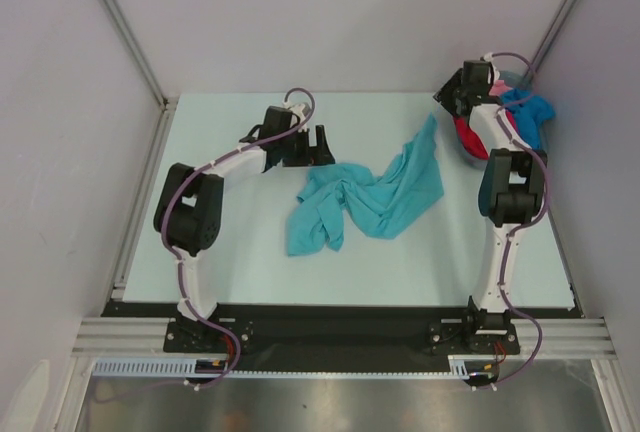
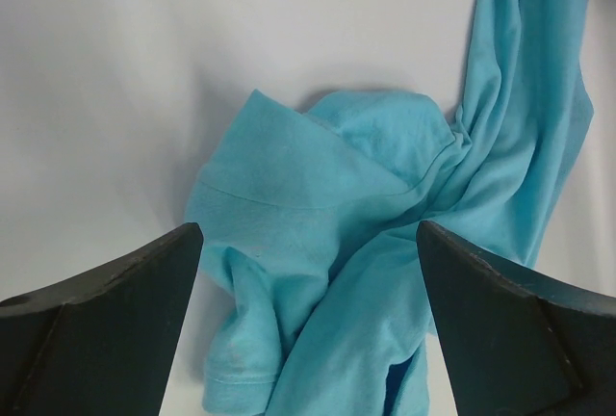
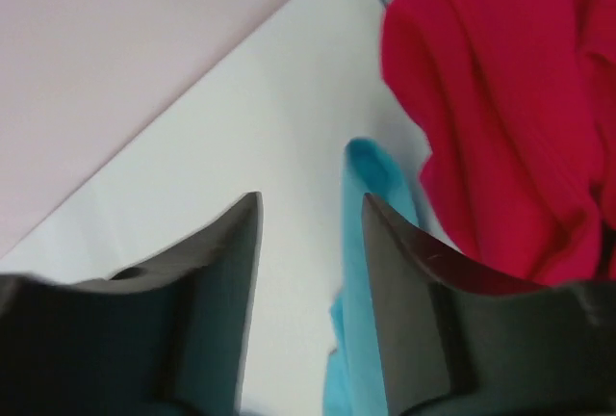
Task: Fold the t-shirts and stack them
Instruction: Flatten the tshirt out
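Pale tabletop: teal t-shirt crumpled, twisted, unfolded; left fingers wide above it; right fingers partly apart, empty, near red t-shirt.

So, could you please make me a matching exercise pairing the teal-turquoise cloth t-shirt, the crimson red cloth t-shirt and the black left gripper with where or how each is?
Things:
1. teal-turquoise cloth t-shirt
2. crimson red cloth t-shirt
3. black left gripper

Place or state:
A. open wide, holding nothing
B. crumpled in the middle of the table
C. heaped at the far right

Pairs: 1-B, 2-C, 3-A.
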You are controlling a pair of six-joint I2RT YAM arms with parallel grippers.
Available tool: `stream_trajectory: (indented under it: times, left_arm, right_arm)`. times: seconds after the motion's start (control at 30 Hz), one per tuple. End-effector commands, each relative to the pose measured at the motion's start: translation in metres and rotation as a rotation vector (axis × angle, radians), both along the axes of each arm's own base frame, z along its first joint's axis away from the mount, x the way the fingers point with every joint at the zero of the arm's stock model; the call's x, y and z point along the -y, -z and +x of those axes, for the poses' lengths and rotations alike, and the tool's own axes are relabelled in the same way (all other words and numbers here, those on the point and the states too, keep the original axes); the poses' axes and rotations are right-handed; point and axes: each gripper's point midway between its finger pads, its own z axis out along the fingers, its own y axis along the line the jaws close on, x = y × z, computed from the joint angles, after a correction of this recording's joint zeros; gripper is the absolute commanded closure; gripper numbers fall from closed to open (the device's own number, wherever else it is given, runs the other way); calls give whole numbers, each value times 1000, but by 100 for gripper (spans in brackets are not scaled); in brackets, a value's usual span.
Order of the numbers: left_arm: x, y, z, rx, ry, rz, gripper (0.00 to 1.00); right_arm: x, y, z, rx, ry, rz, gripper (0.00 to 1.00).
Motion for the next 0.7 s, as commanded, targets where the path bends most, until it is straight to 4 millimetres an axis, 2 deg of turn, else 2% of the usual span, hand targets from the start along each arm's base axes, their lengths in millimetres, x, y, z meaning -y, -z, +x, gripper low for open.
stream_trajectory:
  times: [0.0, 0.07, 0.13, 0.17, 0.2, 0.23, 0.27, 0.3, 0.33, 0.37, 0.4, 0.47, 0.5, 0.53, 0.57, 0.63, 0.67]
  left_arm:
    - [3, -39, 9, 80, 6, -48, 0]
    - [3, -40, 8, 82, 8, -46, 0]
    - [2, -40, 7, 85, 9, -43, 0]
    - [1, -39, 6, 87, 13, -39, 0]
    - [1, -40, 5, 89, 15, -39, 0]
    - [-1, -35, 3, 80, 15, -34, 0]
    - [-3, -33, 3, 75, 12, -35, 0]
    - [-3, -30, 2, 68, 12, -38, 0]
    - [-4, -25, 0, 63, 13, -34, 0]
    - [-6, -23, 1, 66, 14, -27, 0]
    - [-7, -20, 2, 66, 11, -16, 0]
    - [-17, -7, 5, 52, -4, 23, 0]
    - [-22, -3, 6, 39, -11, 31, 0]
    - [-26, 2, 6, 26, -16, 34, 0]
    - [-32, 7, 9, 12, -22, 28, 0]
    - [-36, 10, 13, -2, -30, 29, 0]
    - [-35, 17, 13, -19, -25, 30, 0]
  right_arm:
    - [11, -10, -16, -21, 30, -41, 33]
    - [12, -21, -21, -4, 32, -44, 30]
    - [15, -22, -31, -13, 48, -41, 28]
    - [14, -44, -36, 30, 49, -38, 28]
    - [12, -51, -41, 43, 47, -30, 28]
    - [9, -41, -51, 20, 43, -26, 29]
    - [7, -51, -56, 45, 47, -19, 29]
    - [6, -72, -64, 83, 49, -17, 29]
    - [2, -64, -74, 75, 46, -12, 29]
    - [1, -69, -80, 86, 50, -1, 29]
    - [1, -84, -90, 117, 54, 1, 30]
    - [2, -77, -105, 111, 58, -1, 30]
    - [-11, -81, -112, 122, 38, 1, 30]
    - [-11, -99, -120, 167, 39, 0, 30]
    - [-12, -92, -129, 153, 38, -2, 30]
    - [-9, -100, -139, 173, 48, -6, 30]
    - [-8, -113, -145, 203, 49, -4, 31]
